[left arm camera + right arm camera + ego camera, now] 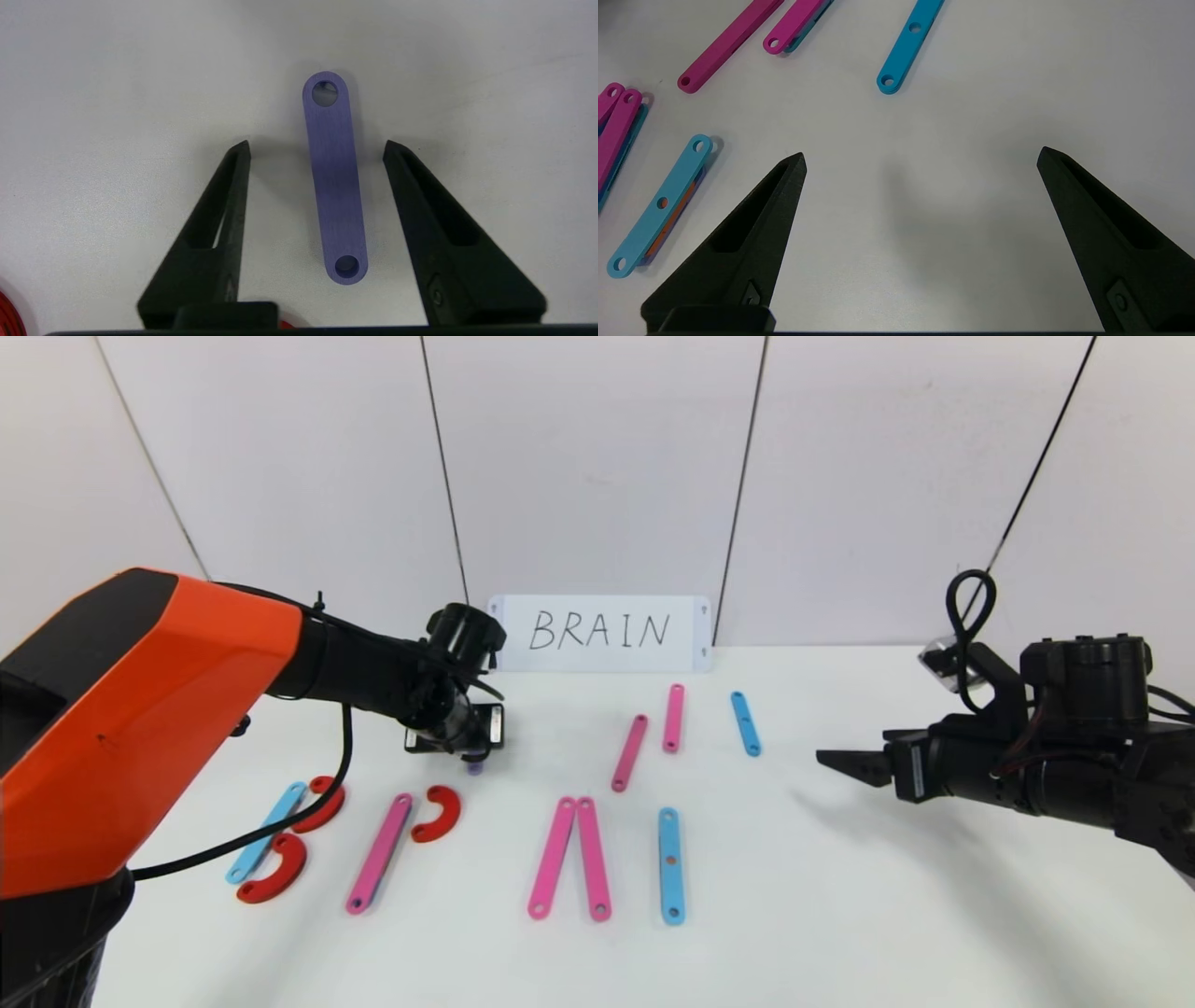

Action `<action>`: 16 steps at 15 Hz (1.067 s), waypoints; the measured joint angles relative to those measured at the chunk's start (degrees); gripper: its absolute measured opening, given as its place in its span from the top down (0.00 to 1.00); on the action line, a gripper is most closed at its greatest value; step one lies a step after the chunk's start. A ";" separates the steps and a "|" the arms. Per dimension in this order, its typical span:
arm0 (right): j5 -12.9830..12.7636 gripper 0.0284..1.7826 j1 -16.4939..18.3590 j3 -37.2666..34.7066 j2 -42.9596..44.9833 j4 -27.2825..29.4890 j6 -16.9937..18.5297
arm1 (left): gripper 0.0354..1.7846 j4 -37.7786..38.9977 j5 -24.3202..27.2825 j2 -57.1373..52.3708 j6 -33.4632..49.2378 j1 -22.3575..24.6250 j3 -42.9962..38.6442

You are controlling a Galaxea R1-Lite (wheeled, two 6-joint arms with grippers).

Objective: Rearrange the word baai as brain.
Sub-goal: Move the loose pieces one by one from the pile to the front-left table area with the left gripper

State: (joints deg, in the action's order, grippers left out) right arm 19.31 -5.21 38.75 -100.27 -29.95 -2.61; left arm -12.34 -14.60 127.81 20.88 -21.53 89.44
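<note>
Left of centre in the head view, the left gripper (473, 758) points down at the white table (840, 896), just in front of the white card (599, 633) lettered "BRAIN". Its wrist view shows a short purple strip (334, 182) lying flat between the two black fingers (219, 219); both fingers stand clear of the strip, with bare table on either side, so the jaws are partly open and grip nothing. Only the strip's tip seems to show under the gripper in the head view, and that is hard to make out.

Along the lower left of the head view lie a blue strip (266, 831) with two red half-rings (320, 805) beside it, then a pink strip (379, 852) with another red half-ring (438, 813). At lower centre two long pink strips (569, 858) meet at their far ends, with a blue strip (670, 865) just to their right. Above these, toward the card, sit two shorter pink strips (630, 752) and a short blue strip (745, 722).

At the right edge the right gripper (920, 158) hovers over bare table, its fingers spread wide and empty.
</note>
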 joint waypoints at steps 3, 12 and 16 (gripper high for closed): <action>0.00 0.03 -0.02 0.00 0.02 0.00 0.00 | 0.78 0.13 -0.02 0.33 0.00 0.00 0.06; -0.02 0.03 -0.02 0.00 0.07 0.00 0.00 | 0.86 -0.69 -0.11 -2.54 1.72 0.11 -0.78; 0.00 0.03 -0.05 -0.17 0.07 0.00 -0.06 | 0.86 -6.45 -0.52 -7.35 7.84 -0.44 -2.38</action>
State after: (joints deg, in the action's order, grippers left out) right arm 19.31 -5.25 38.58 -100.19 -29.95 -2.67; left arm -18.79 -15.13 120.46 28.72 -21.97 87.07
